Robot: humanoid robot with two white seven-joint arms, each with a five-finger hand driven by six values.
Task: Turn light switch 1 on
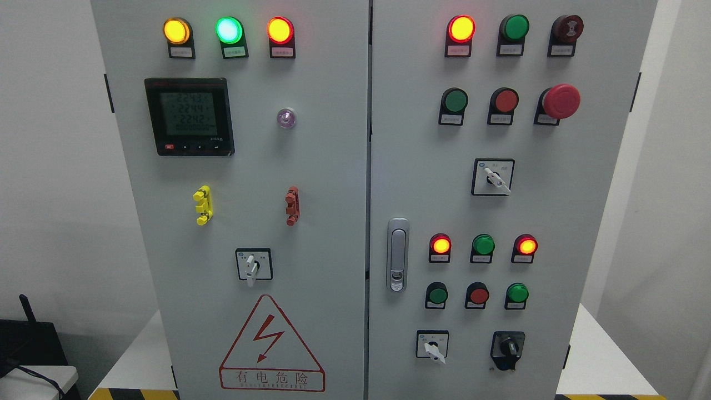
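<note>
The scene is brightly and evenly lit, with soft, diffuse light that seems to come from overhead and in front. The grey cabinet point(333, 166) shows almost no hard shadows; only faint ones sit under the buttons and the door handle point(397, 254). The lit indicator lamps bloom: the green lamp point(229, 30) is blown out nearly white at its centre, and the red lamp point(461, 28) glows with a halo. The meter screen point(188, 115) reads dim and its digits are slightly soft. Small labels are too blurred to read. The cabinet's sides lean inward toward the bottom, perhaps from lens perspective. The lower left corner is dark.
</note>
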